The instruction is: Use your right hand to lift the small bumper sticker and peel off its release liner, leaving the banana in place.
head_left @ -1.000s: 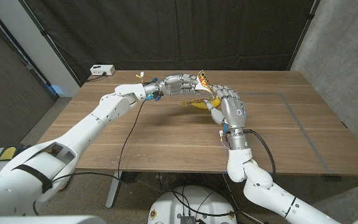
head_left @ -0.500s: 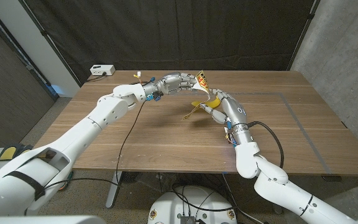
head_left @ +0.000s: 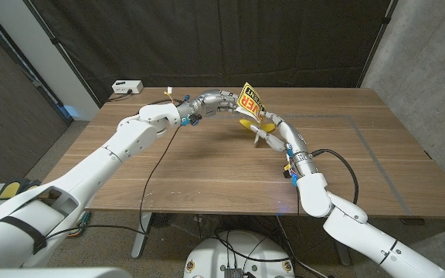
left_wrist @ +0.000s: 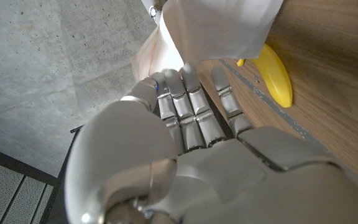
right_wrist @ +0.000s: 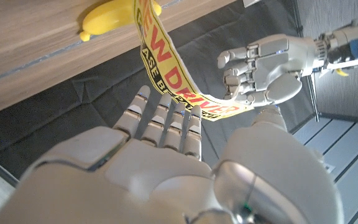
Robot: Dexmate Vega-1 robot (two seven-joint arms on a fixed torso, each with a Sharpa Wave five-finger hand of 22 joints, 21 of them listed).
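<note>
Left hand (head_left: 218,100) raised above the wooden table (head_left: 207,174), fingers curled and closed on one end of the small bumper sticker (head_left: 249,98), holding it up in the air just past its fingertips. Yellow printed face with black and red lettering turned toward the head camera; plain white back seen from the left wrist, directly beyond the fingers. Right hand (head_left: 271,133) close beside and lower, just under the sticker, fingers stretched out straight and near one another, thumb off to the side. From the right wrist, sticker curving as a long strip across and just beyond these fingertips, running on to the left hand's curled fingers. Cannot tell whether the right thumb or any fingertip actually pinches the strip or merely sits next to it. Banana (head_left: 246,123) lying on the table just beyond the right hand's fingers, below the sticker, touched by neither hand as far as can be seen.
</note>
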